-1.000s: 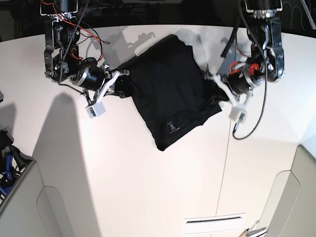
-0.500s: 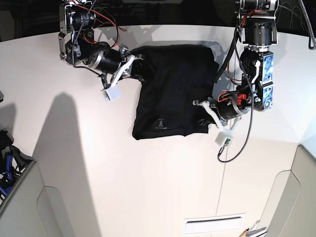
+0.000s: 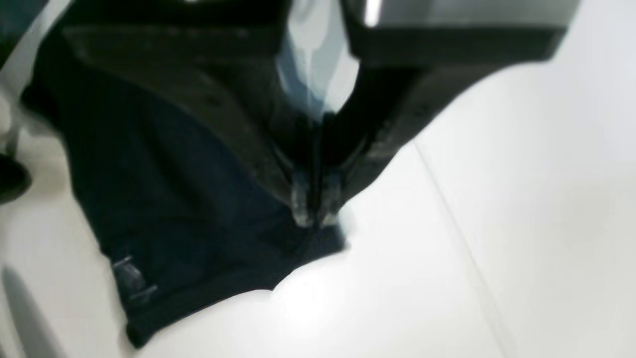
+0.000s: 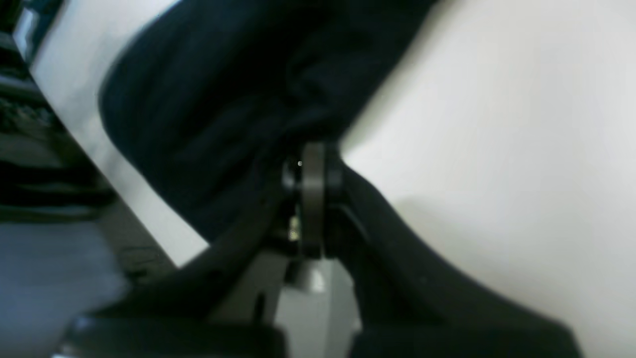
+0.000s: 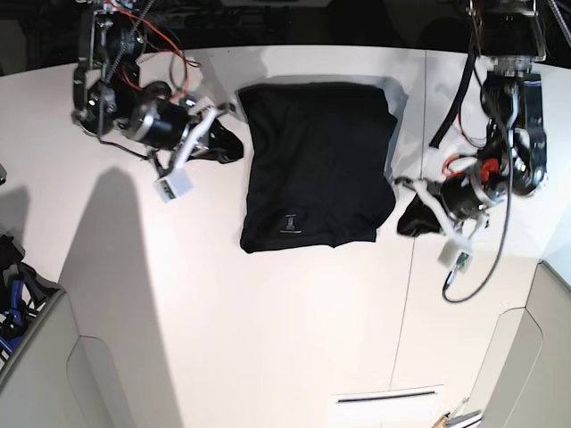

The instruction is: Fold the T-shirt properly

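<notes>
the t-shirt (image 5: 317, 160) lies folded in the upper middle of the base view on the white bench (image 5: 268, 339), a tiny pale label mark (image 5: 289, 222) near its lower edge, too small to read. the left tool (image 3: 314, 216), at the frame's right in the base view, is pinched together on nothing. the right tool (image 4: 313, 164), upper left there, is likewise shut and empty.

table (image 5: 268, 339) front open | T-shirt (image 5: 312, 160) blocks ctr
</notes>
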{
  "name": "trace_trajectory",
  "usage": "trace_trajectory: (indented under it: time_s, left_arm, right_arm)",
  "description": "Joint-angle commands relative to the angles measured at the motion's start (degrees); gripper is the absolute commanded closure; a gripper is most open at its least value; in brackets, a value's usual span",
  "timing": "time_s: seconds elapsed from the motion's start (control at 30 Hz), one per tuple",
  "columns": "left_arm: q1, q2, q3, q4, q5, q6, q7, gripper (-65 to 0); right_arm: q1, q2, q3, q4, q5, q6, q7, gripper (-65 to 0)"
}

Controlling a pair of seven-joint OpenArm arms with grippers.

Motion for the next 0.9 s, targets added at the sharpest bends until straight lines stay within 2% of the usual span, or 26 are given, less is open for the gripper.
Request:
trace_trajectory:
  time_s: [0.0,0.1,0.23,0.33,0.37,0.53,0.63,0.77,0.87]
  left_arm:
    - [1.29,-1.09,-1.97,2.86,-0.81,-0.13,-1.09,-3.0]
    - [9.11,-1.2,-7.87,7.72,-1.2,-0.79,0.17,-3.0]
    - [20.85,-1.18,-16.06,12.35,-5.44,-0.81,2.8,-3.0]
    - [30.32,-1.18,-20.17,13.55,-6.45,-4.76,3.67,-3.0]
    - [33.53,-1.18,-20.83,13.55,-6.4,-5.07,3.67,-3.0]
    - [48.26,-0.59,-21.18,13.55,-6.36,-5.07,1.73,-3.0]
    - [54.62,1.01,-21.18,13.33,-5.44,-5.11,-0.11,-3.0]
    - [59.12,3.04,-19.96,8.9,-2.1,-5.09,-2.34,-3.0]
    - [59.36,2.58,-15.17,0.83,3.8,-5.07,-6.69,-3.0]
  right_arm:
    - [-0.72,1.36,0.17,2.25,1.36,0.37,0.46,0.0]
    - [-4.98,5.09,0.2,6.1,1.57,0.33,-0.07,0.0]
    - [-12.96,9.66,0.17,9.7,3.04,0.35,-0.17,0.0]
    - [-19.26,12.87,0.17,10.43,5.49,0.42,-0.15,0.0]
    - [-21.31,13.84,0.11,10.43,5.68,0.44,-0.13,0.0]
    - [-30.03,19.06,-1.01,10.4,5.62,0.42,-0.13,0.0]
    - [-33.99,21.68,-1.84,10.34,5.53,0.39,-0.13,0.0]
    - [-37.59,23.39,-2.67,8.63,4.26,0.37,1.01,0.0]
    - [-37.73,25.09,-4.57,4.0,3.43,0.35,2.6,0.0]
